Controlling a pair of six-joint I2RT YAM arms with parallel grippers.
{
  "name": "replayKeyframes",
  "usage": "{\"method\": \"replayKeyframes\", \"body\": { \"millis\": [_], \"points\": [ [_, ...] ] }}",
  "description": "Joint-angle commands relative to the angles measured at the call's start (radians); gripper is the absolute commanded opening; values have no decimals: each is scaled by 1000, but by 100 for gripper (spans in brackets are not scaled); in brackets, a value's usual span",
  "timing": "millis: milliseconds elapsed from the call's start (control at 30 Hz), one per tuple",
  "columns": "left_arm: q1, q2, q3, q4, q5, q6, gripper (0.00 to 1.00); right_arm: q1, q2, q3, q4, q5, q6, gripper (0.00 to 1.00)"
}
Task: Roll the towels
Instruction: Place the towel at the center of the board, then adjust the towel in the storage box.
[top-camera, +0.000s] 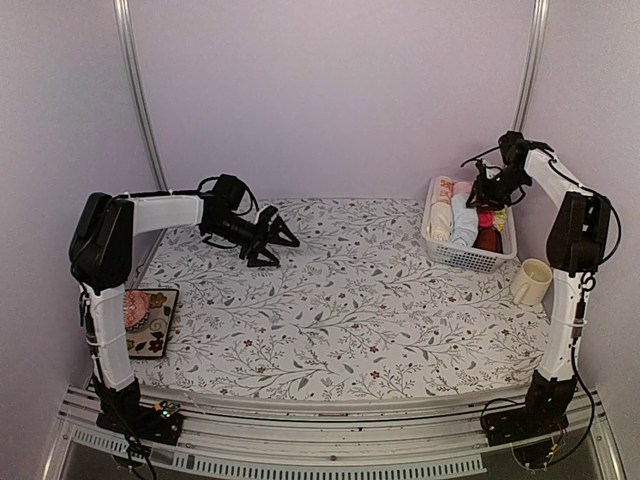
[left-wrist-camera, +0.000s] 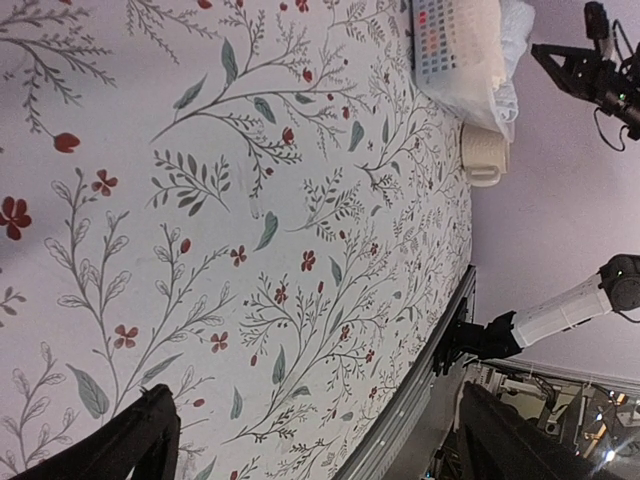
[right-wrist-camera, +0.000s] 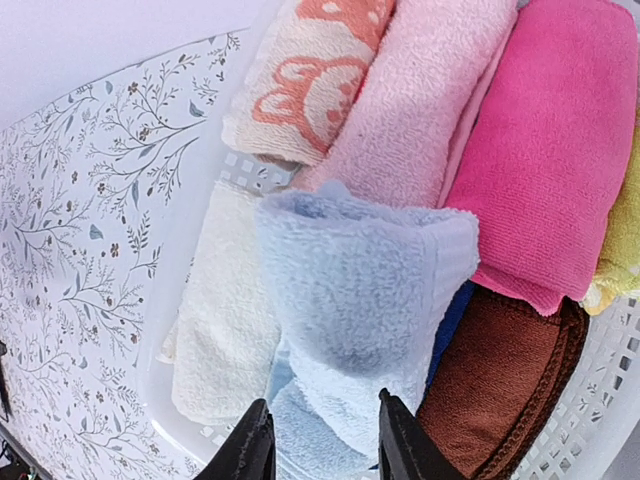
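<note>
The light blue towel (right-wrist-camera: 350, 300) stands bunched up in the white basket (top-camera: 470, 258) at the back right, with the cream towel (right-wrist-camera: 225, 330) lying just left of it. My right gripper (right-wrist-camera: 322, 440) hangs over the basket, its two fingers closing toward the sides of the light blue towel's lower fold. In the top view the right gripper (top-camera: 487, 205) is above the cloths. My left gripper (top-camera: 283, 240) hovers wide open over the back left of the flowered tablecloth, far from the basket, with nothing between its fingers (left-wrist-camera: 140, 440).
The basket also holds a hot-pink cloth (right-wrist-camera: 545, 150), a pale pink one (right-wrist-camera: 410, 110), a bunny-print one (right-wrist-camera: 310, 80), a brown one (right-wrist-camera: 500, 390) and a yellow one (right-wrist-camera: 625, 240). A cream mug (top-camera: 532, 281) stands right of the basket. A small tray with a pink knitted lump (top-camera: 140, 310) sits front left.
</note>
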Motion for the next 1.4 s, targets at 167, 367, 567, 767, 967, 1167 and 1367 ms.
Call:
{"method": "replayKeyframes", "body": {
  "millis": [167, 367, 567, 767, 967, 1167, 1367],
  "points": [
    [4, -2, 15, -15, -11, -9, 97, 59, -4, 36, 57, 121, -16, 27],
    [5, -9, 0, -15, -16, -7, 97, 103, 96, 33, 57, 201, -26, 21],
    [5, -15, -11, -15, -20, -5, 97, 131, 191, 30, 21, 279, -24, 17],
    [5, -20, -13, -15, -24, -4, 97, 135, 204, -3, 20, 326, -5, 14],
    [7, -22, -4, -21, -35, 6, 97, 134, 241, -29, -28, 341, -12, 14],
    [19, -21, 43, -53, -79, 38, 97, 135, 185, 17, -28, 342, -18, 25],
    [31, 11, 146, -63, -112, 46, 97, 138, 53, 49, 2, 311, -76, 44]
  ]
}}
